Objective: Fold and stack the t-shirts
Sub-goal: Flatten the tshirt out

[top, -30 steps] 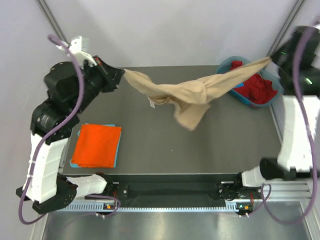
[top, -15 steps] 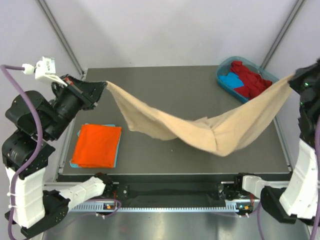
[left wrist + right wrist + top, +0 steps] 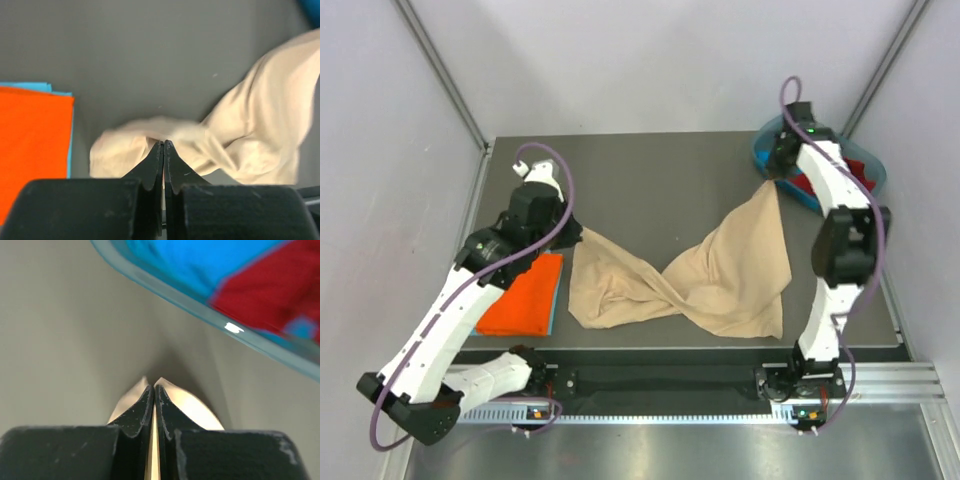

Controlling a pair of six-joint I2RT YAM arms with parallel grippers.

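Observation:
The beige-tan t-shirt (image 3: 730, 280) lies on the dark table with a twist in its middle. My left gripper (image 3: 572, 238) is shut on its left corner, well above the table; the left wrist view shows the jaws (image 3: 163, 143) closed on the beige cloth (image 3: 260, 120). My right gripper (image 3: 775, 181) is shut on the shirt's far right corner, next to the tub; the right wrist view (image 3: 153, 386) shows beige cloth pinched between the jaws. A folded orange shirt (image 3: 520, 295) lies on a folded blue shirt (image 3: 552, 305) at the front left.
The teal-blue tub (image 3: 868, 170) stands at the back right corner, holding red (image 3: 270, 285) and blue (image 3: 200, 260) shirts. Its rim (image 3: 200, 310) is close in front of my right gripper. The table's front edge runs just below the beige shirt.
Both grippers came down and inward from wide apart. The beige shirt went from hanging stretched in the air to lying on the table, twisted in the middle.

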